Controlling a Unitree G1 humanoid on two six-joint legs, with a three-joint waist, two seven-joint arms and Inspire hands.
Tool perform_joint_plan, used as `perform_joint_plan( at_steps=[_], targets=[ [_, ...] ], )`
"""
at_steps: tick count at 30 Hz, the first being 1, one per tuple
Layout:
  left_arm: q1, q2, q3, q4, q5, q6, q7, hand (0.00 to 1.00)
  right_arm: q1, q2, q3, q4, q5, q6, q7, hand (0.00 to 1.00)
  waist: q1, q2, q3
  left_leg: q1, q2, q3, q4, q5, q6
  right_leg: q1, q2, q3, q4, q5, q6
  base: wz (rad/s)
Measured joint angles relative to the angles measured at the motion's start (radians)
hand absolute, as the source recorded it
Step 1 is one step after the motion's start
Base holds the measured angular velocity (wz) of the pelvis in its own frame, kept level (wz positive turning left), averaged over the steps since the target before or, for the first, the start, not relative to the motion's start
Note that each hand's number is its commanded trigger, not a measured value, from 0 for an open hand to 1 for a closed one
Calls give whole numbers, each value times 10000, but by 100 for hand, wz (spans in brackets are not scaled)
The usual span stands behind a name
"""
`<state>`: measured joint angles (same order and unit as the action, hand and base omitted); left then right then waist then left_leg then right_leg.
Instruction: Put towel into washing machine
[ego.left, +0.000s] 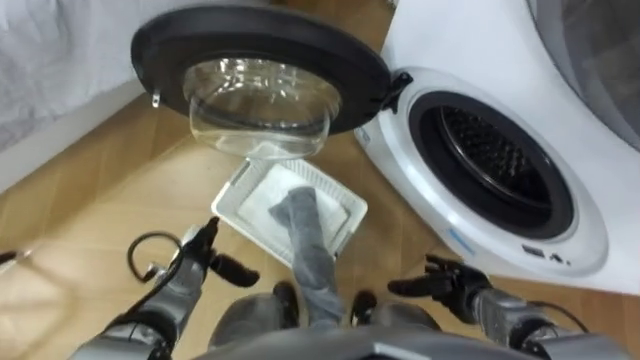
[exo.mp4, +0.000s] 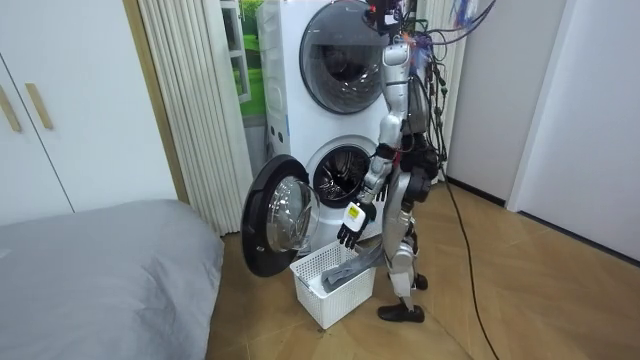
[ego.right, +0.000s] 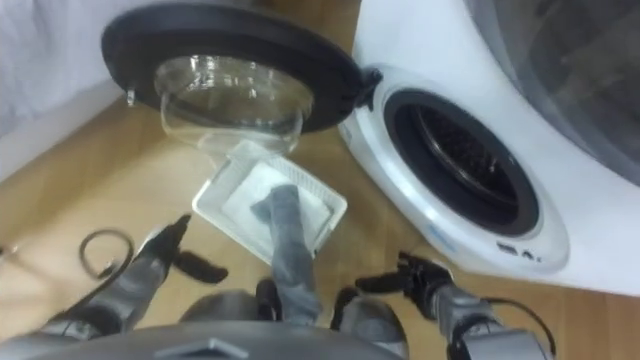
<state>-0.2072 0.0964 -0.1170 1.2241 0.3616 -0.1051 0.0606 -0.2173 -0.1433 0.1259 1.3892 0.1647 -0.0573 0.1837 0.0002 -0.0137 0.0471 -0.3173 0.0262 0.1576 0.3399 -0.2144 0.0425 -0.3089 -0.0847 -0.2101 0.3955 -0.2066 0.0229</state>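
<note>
A grey towel (ego.left: 305, 245) lies in a white basket (ego.left: 245, 190) on the wooden floor and hangs over its near rim toward me. The washing machine (ego.left: 440, 60) stands ahead to my right, with its drum opening (ego.left: 495, 160) dark and uncovered. Its round door (ego.left: 260, 45) is swung wide to the left, above the basket. My left hand (ego.left: 200, 262) hovers low, left of the towel, open and holding nothing. My right hand (ego.left: 445, 282) is below the drum opening, open with fingers spread. In the room view I stand upright before the machine with the basket (exo.mp4: 322, 300) at my feet.
The open door's glass bowl (ego.left: 258, 105) overhangs the basket's far edge. A second machine (exo.mp4: 345, 55) is stacked on top of the washer. A grey bed (exo.mp4: 100, 270) and a curtain (exo.mp4: 190, 100) lie on the room view's left. Wooden floor (ego.left: 90, 190) spreads to my left.
</note>
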Motion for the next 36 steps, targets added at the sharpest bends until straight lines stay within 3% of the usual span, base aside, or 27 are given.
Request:
perform_joint_plan(
  at_steps=[2, 4, 9, 12, 14, 17, 23, 29, 36],
  targets=[
    [-644, -25, -82, 276, 44, -165, -3, 0, -496, 96, 81, 38, -175, -150, -33, 0, -54, -45, 161, -834, -13, 31, 383, 4, 7, -832, -43, 133, 398, -18, -31, -17],
    [-1057, -1, -192, 414, 42, -188, 13, 0, -809, 242, 89, 19, -177, -176, -221, 0, -202, -86, 248, -1488, -14, 22, 711, 6, 9, -1489, -88, 152, 717, -58, -98, -2],
    [-1862, -31, -882, 489, 405, -229, 253, 0, -1112, 265, 538, -508, 269, -182, -547, 0, -294, -96, 334, -3305, 80, 33, 1824, 0, 13, -3347, -179, 458, 1733, -118, -187, -11],
    [-2371, 97, -1315, 428, 1238, -264, 491, 0, -1406, 263, 967, -732, 462, -190, -627, 0, -474, -72, 384, -4601, 190, 30, 2530, -12, 29, -4511, -188, 516, 2205, -176, -275, 0],
    [-2847, 184, -1720, 259, 2026, -264, 697, 0, -1850, 238, 1093, -719, 488, -176, -635, 0, -527, -52, 473, -5574, 308, 47, 3119, -56, 97, -5446, -163, 698, 2674, -222, -342, -6],
    [-3333, 401, -2378, 19, 2802, -305, 925, 0, -2327, 140, 1300, -777, 709, -251, -598, 0, -784, -15, 544, -6563, 318, 48, 3591, -138, 218, -6556, -155, 819, 3372, -316, -494, -2],
    [-4184, 742, -3764, -198, 3933, -349, 1613, 0, -2931, 110, 1687, -713, 1629, -515, -461, 0, -1090, 40, 579, -8256, 456, 57, 4589, -135, 195, -8338, -197, 969, 4385, -331, -611, -4],
    [-4996, 868, -4461, -263, 4929, -578, 1962, 0, -3235, 65, 2078, -1055, 3199, -894, -204, 0, -1395, 25, 591, -9339, 576, 84, 5134, -152, 198, -9450, -175, 1005, 4969, -330, -770, -1],
    [-5518, 1103, -5379, -574, 5053, -673, 2154, 0, -3345, -111, 2676, -1495, 4196, -1176, -63, 0, -1608, 18, 599, -10091, 712, 41, 5783, -473, 183, -10152, -29, 1028, 5426, -539, -839, -8]
  ],
)
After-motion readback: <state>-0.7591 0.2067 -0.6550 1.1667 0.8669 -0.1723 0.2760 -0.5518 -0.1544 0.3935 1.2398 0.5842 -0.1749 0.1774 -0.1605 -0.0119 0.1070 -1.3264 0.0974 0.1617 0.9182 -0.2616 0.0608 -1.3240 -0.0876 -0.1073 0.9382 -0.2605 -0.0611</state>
